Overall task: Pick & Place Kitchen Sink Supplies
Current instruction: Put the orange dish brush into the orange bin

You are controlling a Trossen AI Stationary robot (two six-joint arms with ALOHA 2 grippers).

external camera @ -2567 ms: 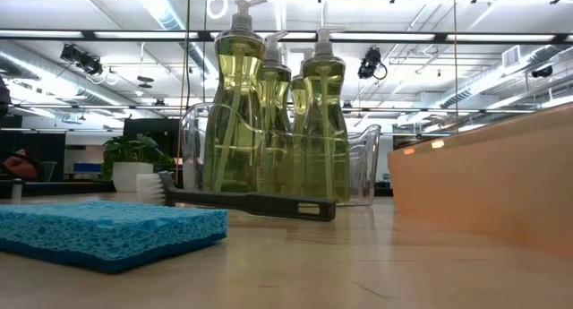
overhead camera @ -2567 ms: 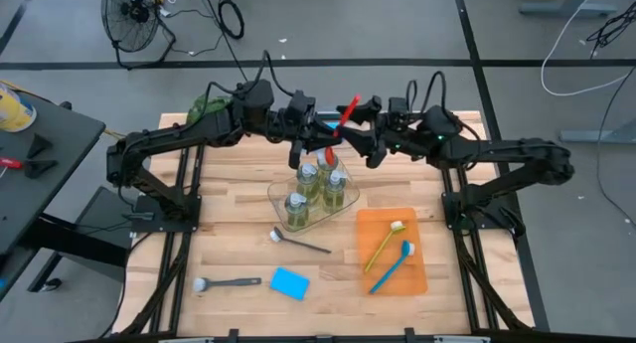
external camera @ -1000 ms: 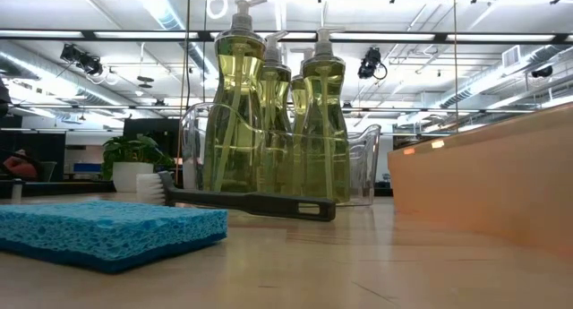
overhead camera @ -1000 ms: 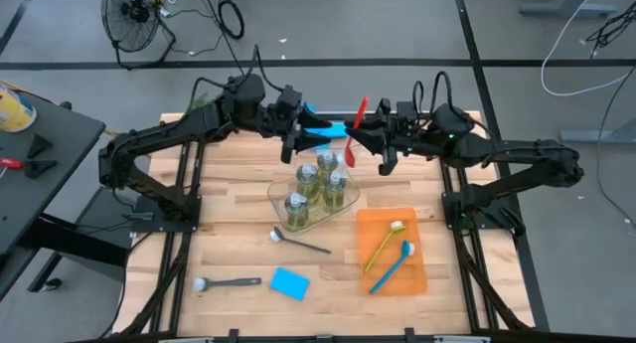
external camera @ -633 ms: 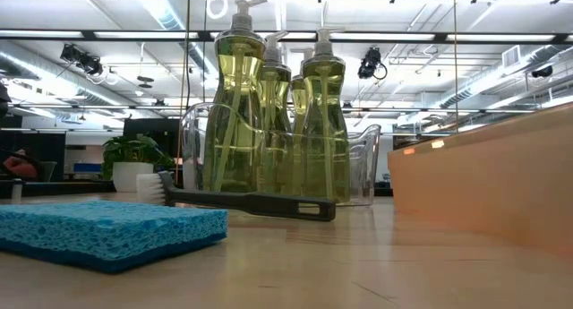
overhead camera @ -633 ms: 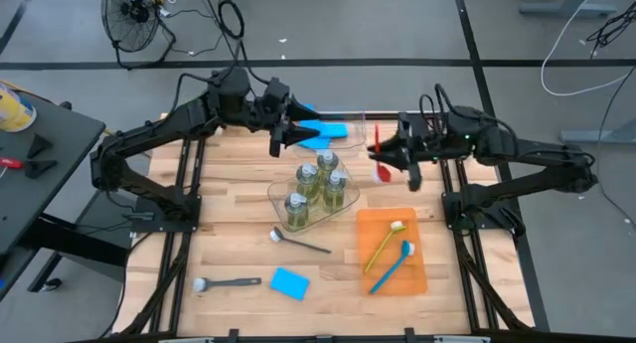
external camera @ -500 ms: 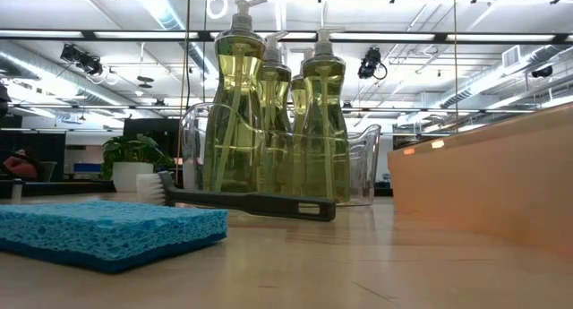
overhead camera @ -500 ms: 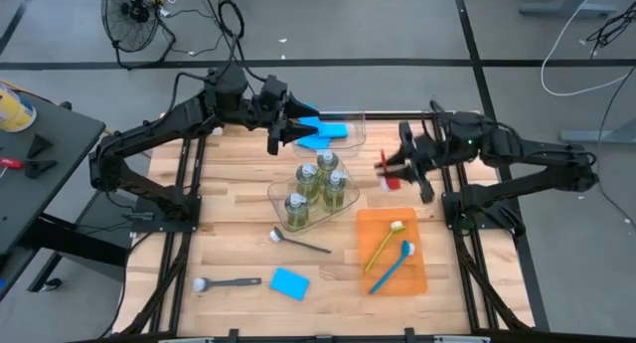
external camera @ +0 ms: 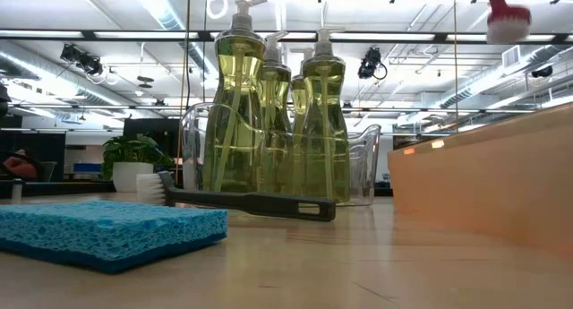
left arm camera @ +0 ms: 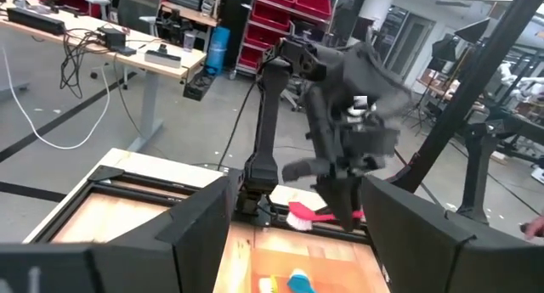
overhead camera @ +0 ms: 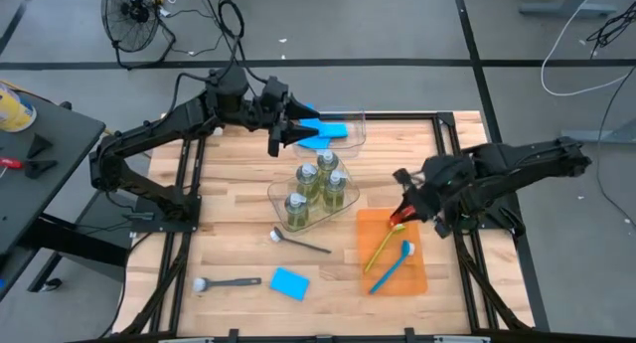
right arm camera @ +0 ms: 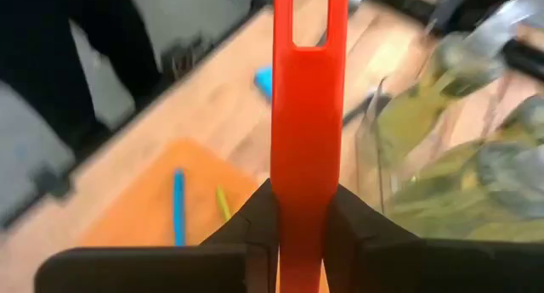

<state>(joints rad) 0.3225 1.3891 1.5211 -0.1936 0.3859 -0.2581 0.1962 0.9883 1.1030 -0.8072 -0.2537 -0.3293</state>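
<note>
My right gripper [overhead camera: 401, 212] is shut on a red dish brush [right arm camera: 308, 115] above the far end of the orange tray [overhead camera: 417, 273]. The brush's white-bristled head [external camera: 507, 21] shows at the top of the low view. A yellow-green brush [overhead camera: 385, 242] and a blue brush [overhead camera: 393, 266] lie in the tray. Pump bottles [overhead camera: 318, 187] stand in a clear bin. My left gripper [overhead camera: 294, 134] stands open at the far side, beside blue sponges [overhead camera: 328, 132] in another clear bin, with nothing between its fingers. My right gripper pinches the red brush's flat handle [right arm camera: 306, 187] between its two fingers [right arm camera: 255, 229], which lie along the handle. The slotted end [right arm camera: 310, 17] sticks out ahead of the fingers, slanting down. The brush is lifted clear of the tray.
A dark grey brush [overhead camera: 301, 243] lies just near the bottle bin. Another grey brush [overhead camera: 227, 282] and a blue sponge [overhead camera: 289, 282] lie toward the near left. The table frame's black rails [overhead camera: 189, 214] run along both sides.
My right gripper has carried the red brush from the far middle toward the table's right and near side, sinking and tipping from level to slanting down, and now is over the orange tray's far end. My left gripper has drawn slightly back toward the far left.
</note>
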